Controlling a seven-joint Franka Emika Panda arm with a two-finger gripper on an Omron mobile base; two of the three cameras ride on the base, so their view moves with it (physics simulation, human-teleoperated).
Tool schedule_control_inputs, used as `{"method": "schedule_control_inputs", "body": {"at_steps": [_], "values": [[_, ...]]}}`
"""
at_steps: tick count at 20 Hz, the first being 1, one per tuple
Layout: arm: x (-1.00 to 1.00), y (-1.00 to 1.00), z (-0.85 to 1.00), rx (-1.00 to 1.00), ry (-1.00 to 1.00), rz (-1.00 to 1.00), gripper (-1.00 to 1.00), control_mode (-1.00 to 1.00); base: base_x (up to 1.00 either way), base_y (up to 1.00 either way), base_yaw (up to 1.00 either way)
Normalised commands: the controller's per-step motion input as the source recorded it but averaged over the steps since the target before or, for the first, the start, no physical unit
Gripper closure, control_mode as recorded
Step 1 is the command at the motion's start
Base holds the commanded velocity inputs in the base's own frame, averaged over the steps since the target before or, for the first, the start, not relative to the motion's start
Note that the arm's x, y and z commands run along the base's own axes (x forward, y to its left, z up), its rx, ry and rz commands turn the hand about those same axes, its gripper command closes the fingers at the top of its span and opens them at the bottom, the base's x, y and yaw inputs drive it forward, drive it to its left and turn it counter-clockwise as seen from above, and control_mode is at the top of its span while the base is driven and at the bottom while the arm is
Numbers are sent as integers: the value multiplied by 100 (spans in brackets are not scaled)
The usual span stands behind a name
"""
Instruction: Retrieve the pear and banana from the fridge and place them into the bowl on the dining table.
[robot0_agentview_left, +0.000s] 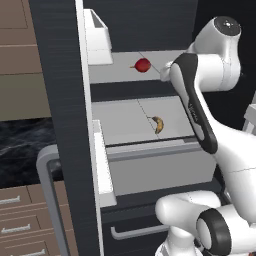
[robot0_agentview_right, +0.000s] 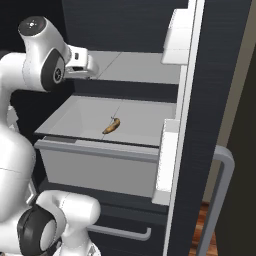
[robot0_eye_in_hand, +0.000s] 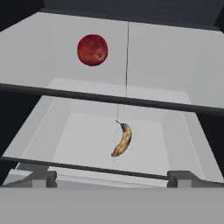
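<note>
Inside the fridge (robot0_agentview_left: 65, 100), with its door swung open, we locate the banana (robot0_agentview_left: 158, 124) lying flat on the pale grey floor of the pulled-out drawer (robot0_agentview_right: 95, 165), near the drawer's middle and clear of every wall. On the shelf above the drawer sits a round red fruit (robot0_agentview_left: 143, 65), to the left of the banana and further back as the hand view shows it.

We read the gripper (robot0_eye_in_hand: 111, 177) as fully open and empty: its two finger tips stand wide apart at the bottom of the hand view, with the banana between them and well beyond them. It hangs in front of the drawer, level with the upper shelf.

Orientation: in the hand view the banana's long axis runs nearly along the line of approach, leaning slightly to one side. The thin stem end points away from the gripper, toward the fridge's back wall; the blunt end faces the drawer front. The curve lies flat.

Risks, as we judge them:
- The shelf edge and the drawer's front rail both cross the descent path; a steep or early reach could strike either.
- Closing along the long axis instead of across it could squeeze the banana out of the fingers.
- A low approach could push the banana toward the back wall.
- The red fruit could be overlooked as a target.
</note>
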Motion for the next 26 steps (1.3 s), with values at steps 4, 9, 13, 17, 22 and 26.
{"method": "schedule_control_inputs", "body": {"at_steps": [4,9,13,17,22,26], "values": [[63,37,-5,1,0,0,-100,-100,0,0,0],[58,33,-7,4,0,0,-100,-100,0,0,0],[48,13,-1,4,0,0,-100,-100,0,0,0],[41,0,0,0,0,0,-100,-100,0,0,0],[59,0,-6,0,0,0,-100,-100,0,0,0],[61,2,-9,0,0,0,-100,-100,0,0,0]]}}
